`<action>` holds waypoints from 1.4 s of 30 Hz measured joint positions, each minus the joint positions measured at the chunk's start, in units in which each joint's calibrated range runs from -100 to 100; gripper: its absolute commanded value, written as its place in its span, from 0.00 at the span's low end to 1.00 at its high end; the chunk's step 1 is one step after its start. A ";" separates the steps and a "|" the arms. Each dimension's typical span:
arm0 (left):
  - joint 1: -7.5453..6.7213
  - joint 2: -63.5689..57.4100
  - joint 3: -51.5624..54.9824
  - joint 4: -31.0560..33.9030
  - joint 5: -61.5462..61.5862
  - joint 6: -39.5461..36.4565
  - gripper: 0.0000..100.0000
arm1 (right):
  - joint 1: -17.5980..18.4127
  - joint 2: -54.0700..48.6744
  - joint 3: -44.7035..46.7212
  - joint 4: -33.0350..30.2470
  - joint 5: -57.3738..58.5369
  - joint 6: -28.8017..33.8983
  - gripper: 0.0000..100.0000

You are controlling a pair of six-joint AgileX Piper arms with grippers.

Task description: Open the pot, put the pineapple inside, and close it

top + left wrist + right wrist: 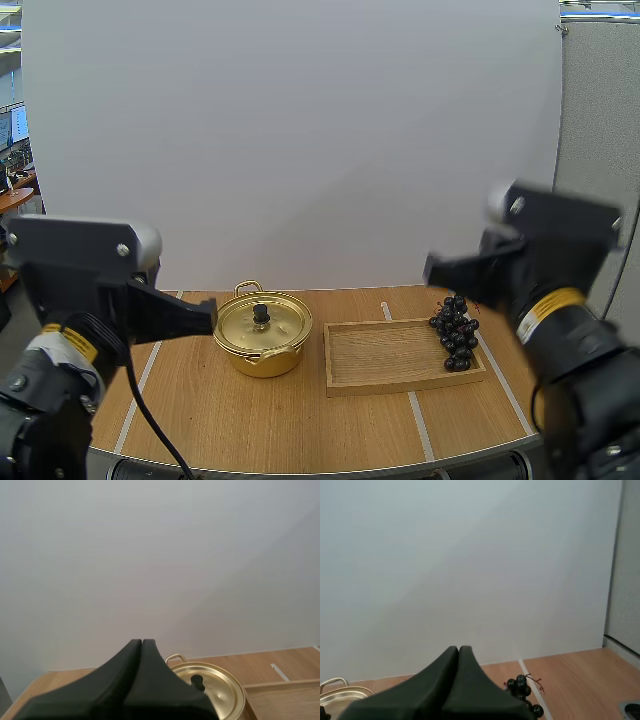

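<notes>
The wooden table (200, 420) spans the lower part of the high view, with strips of white tape (412, 420) running across its top. Above its near corners hang the two arms, both raised well clear of the tabletop. The left gripper (205, 315) points inward toward the pot, its tip near the pot's left side in the high view; in the left wrist view the left gripper (142, 642) has its fingers pressed together into one dark wedge, pinching nothing. The right gripper (432, 268) hangs above the far right end of the tray, and in the right wrist view the right gripper (458, 649) is likewise closed up tight on nothing.

The wooden tray (390, 360) lies flat to the right of centre, just beside the pot but apart from it. The gold pot (263, 355) stands left of the tray with its lid (280, 325) seated on it; the left wrist view shows the pot (220, 690) beyond the fingers.

The fruit here is a bunch of dark grapes (455, 335), lying at the right end of the tray, its far part reaching over the rim; the right wrist view shows the grapes (522, 687) just past the fingertips. Smallest is the black knob (261, 313), upright at the lid's centre
</notes>
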 measured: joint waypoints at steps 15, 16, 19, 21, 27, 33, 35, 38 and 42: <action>0.00 0.00 22.47 0.00 -42.54 -0.09 0.00 | 0.00 0.00 23.13 0.16 -23.29 0.22 0.00; 0.00 0.00 24.85 0.00 -45.89 -0.09 0.00 | 0.00 0.00 23.87 0.16 -23.58 0.22 0.00; 0.00 0.00 29.96 0.00 -48.31 -0.09 0.00 | 0.00 0.00 25.73 0.28 -23.58 0.22 0.00; 0.00 0.00 30.27 0.00 -47.72 -0.67 0.00 | 0.00 0.00 25.91 0.52 -22.21 0.22 0.00; 0.10 0.00 30.38 0.00 -44.44 -2.97 0.00 | 0.02 -0.12 26.03 2.08 -17.36 0.22 0.00; 0.09 0.00 30.54 0.00 -30.53 -5.91 0.00 | 1.00 -0.12 26.19 8.57 -11.22 -6.83 0.00; 0.09 0.00 30.54 0.00 -27.57 -6.38 0.00 | 1.00 -0.12 26.19 11.74 -9.44 -10.11 0.00; 0.09 0.00 30.54 0.00 -24.07 -6.38 0.00 | 1.06 -0.12 26.23 16.30 -7.03 -15.40 0.00; 0.09 0.00 30.54 0.00 -20.51 -6.38 0.00 | 1.06 -0.12 26.23 16.74 -7.03 -15.75 0.00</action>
